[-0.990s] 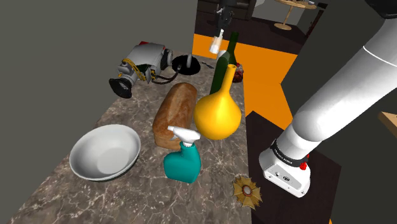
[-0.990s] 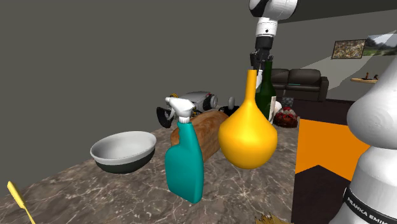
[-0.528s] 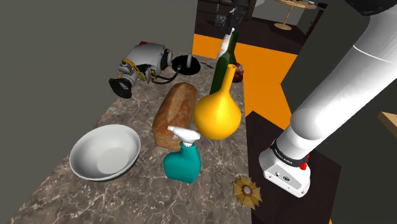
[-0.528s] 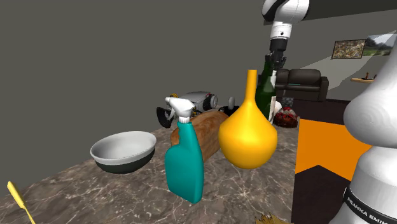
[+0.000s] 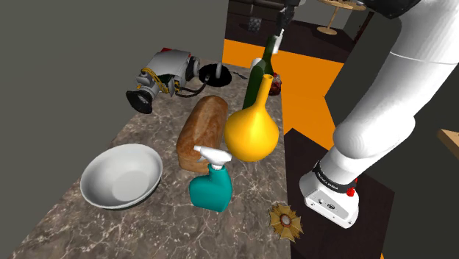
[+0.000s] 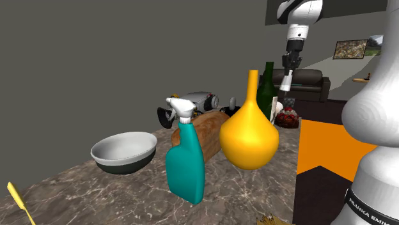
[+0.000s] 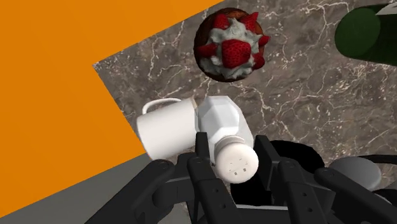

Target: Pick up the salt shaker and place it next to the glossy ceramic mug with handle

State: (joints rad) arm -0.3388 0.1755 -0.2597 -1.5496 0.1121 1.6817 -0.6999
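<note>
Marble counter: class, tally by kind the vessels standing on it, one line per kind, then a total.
Bottles: 2 (green bottle, teal spray bottle)
Vases: 1 (yellow vase)
Bowls: 1 (white bowl)
Mugs: 1 (white mug)
Total: 5

Flat, even render light; wall (image 5: pixel 88 44) dim; soft highlights on yellow vase (image 5: pixel 252 131); shadows faint; focus sharp.
</note>
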